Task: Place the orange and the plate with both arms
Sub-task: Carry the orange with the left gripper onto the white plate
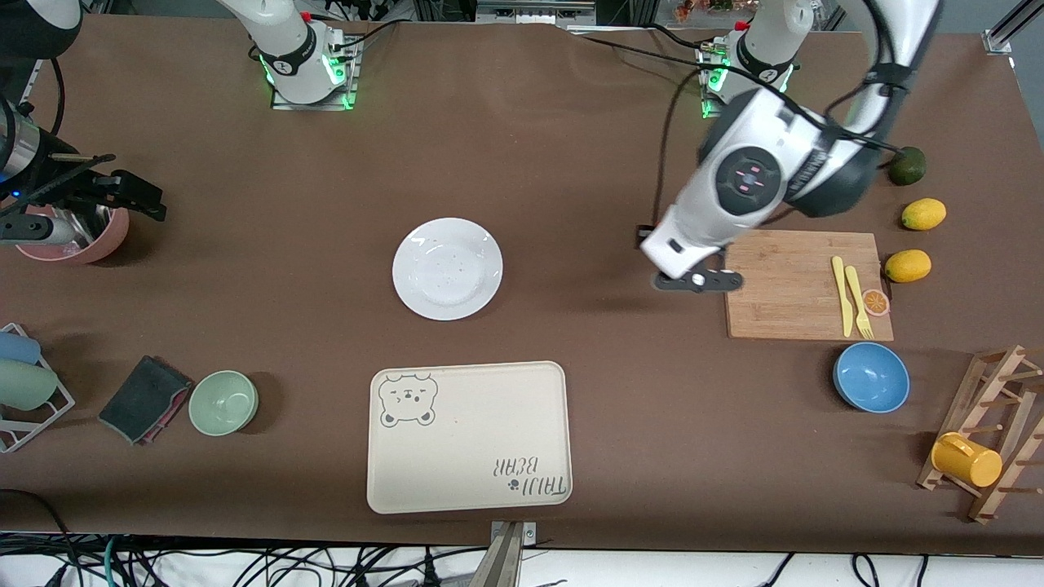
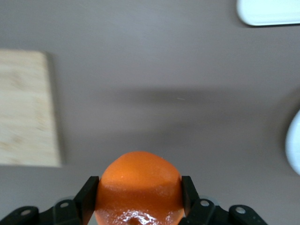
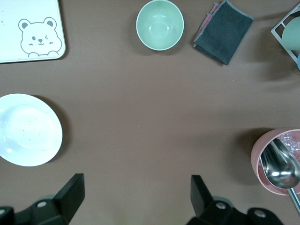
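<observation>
My left gripper [image 1: 700,281] is up over the brown table, at the cutting board's edge toward the right arm's end. In the left wrist view it [image 2: 139,188] is shut on the orange [image 2: 139,176], a small round reddish-orange fruit; the arm hides the orange in the front view. The white plate [image 1: 447,267] lies bare at mid-table, farther from the front camera than the bear tray. It also shows in the right wrist view [image 3: 28,130] and at the edge of the left wrist view [image 2: 294,140]. My right gripper [image 1: 134,198] is open and empty [image 3: 137,187], up beside the pink cup.
The beige bear tray [image 1: 469,436] lies near the front edge. The wooden cutting board [image 1: 787,285] carries a yellow knife, a fork and an orange slice [image 1: 876,302]. Nearby are two lemons [image 1: 908,266], a blue bowl [image 1: 871,377], a green bowl [image 1: 223,402], a dark cloth [image 1: 144,399] and a pink cup with a spoon [image 1: 77,236].
</observation>
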